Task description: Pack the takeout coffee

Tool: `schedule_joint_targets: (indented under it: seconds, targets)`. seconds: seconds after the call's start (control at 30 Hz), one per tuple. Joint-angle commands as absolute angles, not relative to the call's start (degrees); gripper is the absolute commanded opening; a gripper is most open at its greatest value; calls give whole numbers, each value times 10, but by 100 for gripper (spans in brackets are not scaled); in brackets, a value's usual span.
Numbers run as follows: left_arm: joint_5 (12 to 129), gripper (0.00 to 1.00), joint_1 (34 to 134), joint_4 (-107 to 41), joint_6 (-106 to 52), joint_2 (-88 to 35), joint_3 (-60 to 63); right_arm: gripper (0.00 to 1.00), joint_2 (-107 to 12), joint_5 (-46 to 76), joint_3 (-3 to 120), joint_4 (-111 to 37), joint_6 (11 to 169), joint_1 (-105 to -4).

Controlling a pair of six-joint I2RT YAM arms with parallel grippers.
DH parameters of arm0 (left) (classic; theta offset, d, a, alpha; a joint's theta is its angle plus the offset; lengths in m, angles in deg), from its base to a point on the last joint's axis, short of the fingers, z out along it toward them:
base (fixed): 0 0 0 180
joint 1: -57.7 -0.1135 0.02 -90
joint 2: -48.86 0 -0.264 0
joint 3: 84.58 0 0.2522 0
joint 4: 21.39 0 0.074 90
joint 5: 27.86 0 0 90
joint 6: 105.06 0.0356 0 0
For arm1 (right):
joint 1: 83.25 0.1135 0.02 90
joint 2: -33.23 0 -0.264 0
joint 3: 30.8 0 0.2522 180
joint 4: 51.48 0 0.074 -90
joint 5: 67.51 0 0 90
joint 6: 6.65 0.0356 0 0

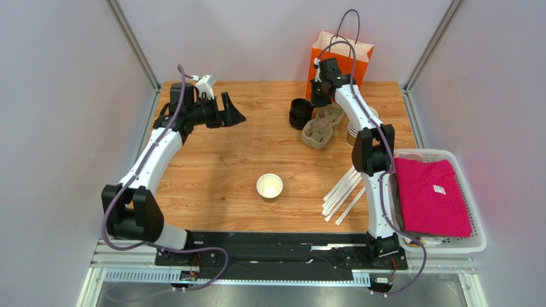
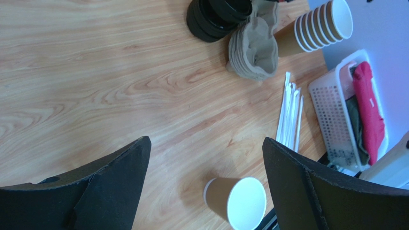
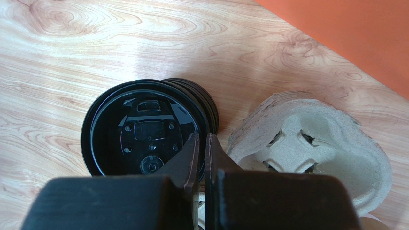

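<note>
Tan cup (image 1: 269, 186) stands lidless, well apart from right hand (image 3: 201, 143) (clamped on a black lid (image 3: 129, 127)).

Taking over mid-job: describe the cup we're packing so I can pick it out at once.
On the wooden table, look at the open middle stretch, just left of the fan of white sticks. One tan paper cup stands there upright, white inside. Unlike the nested cup stack beside the pulp carrier at the far right, it stands alone and has no lid on.

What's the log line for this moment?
left gripper: open, empty | right gripper: shut on top lid | cup: upright, lidless
</note>
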State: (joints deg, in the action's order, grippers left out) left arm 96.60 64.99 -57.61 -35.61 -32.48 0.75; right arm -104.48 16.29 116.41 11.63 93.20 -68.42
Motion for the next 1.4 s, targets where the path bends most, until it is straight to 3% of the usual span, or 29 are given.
schedule_joint_targets:
  seconds: [0.0, 0.13, 0.27, 0.37, 0.6, 1.0, 1.37]
  targets:
    - [986, 95, 683, -447, -427, -394, 49, 0, -1013, 143, 1187, 91, 945, -688]
    - [983, 95, 738, -371, -470, -466, 88, 0, -1012, 135, 1186, 89, 949, -688]
    - [1002, 90, 769, -181, -552, -536, 92, 0, -1010, 130, 1185, 87, 952, -687]
    - [991, 87, 793, -143, -577, -600, 123, 0, -1008, 128, 1181, 85, 957, -687]
    - [876, 79, 821, -190, -545, -688, 188, 0, -1007, 145, 1175, 85, 968, -687]
    - [756, 76, 861, -267, -486, -760, 279, 0, -1007, 149, 1172, 86, 978, -687]
    - [789, 69, 866, -201, -514, -750, 217, 0, -1010, 160, 1173, 91, 983, -687]
